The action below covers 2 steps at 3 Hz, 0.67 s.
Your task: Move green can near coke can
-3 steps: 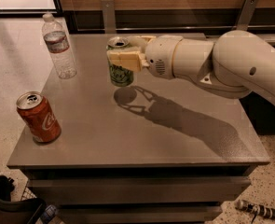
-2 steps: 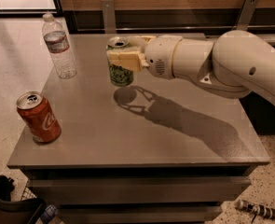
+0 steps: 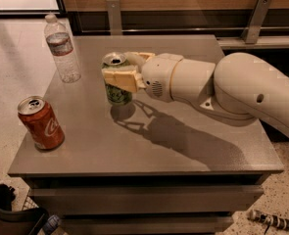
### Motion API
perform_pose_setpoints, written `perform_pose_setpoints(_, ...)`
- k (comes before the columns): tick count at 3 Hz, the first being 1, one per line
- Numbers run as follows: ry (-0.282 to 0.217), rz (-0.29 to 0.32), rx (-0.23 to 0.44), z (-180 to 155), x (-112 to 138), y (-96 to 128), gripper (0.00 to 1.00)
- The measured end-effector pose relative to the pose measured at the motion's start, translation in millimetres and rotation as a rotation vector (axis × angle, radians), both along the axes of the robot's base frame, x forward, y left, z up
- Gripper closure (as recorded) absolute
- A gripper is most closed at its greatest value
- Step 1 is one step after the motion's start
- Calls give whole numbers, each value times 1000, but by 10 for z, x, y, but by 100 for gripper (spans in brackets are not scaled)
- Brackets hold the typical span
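Observation:
The green can (image 3: 118, 93) is upright and held a little above the grey table (image 3: 183, 151), near its middle-left; its shadow lies just below it. My gripper (image 3: 120, 71) is shut on the green can, with a pale finger (image 3: 120, 78) across its front and the other behind its top. The white arm reaches in from the right. The coke can (image 3: 41, 123) stands upright near the table's front left corner, well left of and nearer than the green can.
A clear plastic water bottle (image 3: 62, 49) stands upright at the table's back left. A wall with metal brackets (image 3: 255, 18) runs behind the table. A dark object (image 3: 7, 212) sits on the floor at lower left.
The green can and gripper have shifted slightly left and toward the front; the can stays gripped. The coke can and bottle have not moved.

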<state>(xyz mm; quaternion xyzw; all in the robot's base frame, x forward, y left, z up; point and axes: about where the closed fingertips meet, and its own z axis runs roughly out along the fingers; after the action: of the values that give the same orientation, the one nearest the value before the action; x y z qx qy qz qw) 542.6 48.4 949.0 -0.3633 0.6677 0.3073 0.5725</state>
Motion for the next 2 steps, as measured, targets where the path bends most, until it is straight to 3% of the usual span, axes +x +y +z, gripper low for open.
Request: perform_pose_setpoints(2,-3,20,57,-166,-216,168,100)
